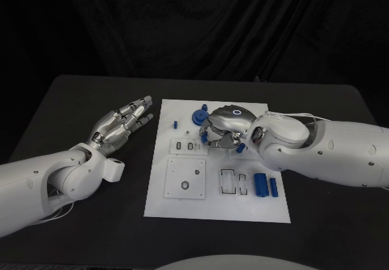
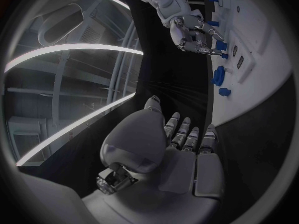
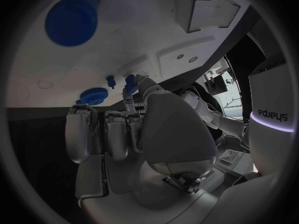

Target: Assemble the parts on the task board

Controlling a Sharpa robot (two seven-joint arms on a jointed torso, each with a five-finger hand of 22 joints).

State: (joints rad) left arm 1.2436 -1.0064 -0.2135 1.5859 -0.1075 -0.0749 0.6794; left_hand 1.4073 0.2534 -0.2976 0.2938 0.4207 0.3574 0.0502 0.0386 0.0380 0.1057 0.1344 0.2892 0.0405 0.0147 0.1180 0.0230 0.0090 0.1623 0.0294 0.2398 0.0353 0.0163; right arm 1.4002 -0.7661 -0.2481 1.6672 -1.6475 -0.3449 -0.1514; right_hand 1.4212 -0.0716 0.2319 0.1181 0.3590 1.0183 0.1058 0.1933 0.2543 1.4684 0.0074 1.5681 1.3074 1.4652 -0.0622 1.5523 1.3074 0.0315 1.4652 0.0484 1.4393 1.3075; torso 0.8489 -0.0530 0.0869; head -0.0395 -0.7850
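Black table [image 1: 81, 101] carries the white task board [image 1: 194, 205] at centre. Two blue cylinders [image 1: 266, 185] are seen lying loose near its right edge, so assembly is judged unfinished. Right hand [image 1: 223, 128] is curled over the board's far part, pinching a small blue part [image 3: 130, 79]. Left hand [image 1: 123, 125] is held wide and empty beside the board.

This is looking like a robotics lab or test cell. A black desk [image 1: 81, 101] is sitting against dark curtains [image 1: 203, 39], carrying a white task board [image 1: 243, 208] with small blue parts [image 1: 260, 184]. Long curved light strips [image 2: 69, 50] are glowing overhead in the left wrist view.
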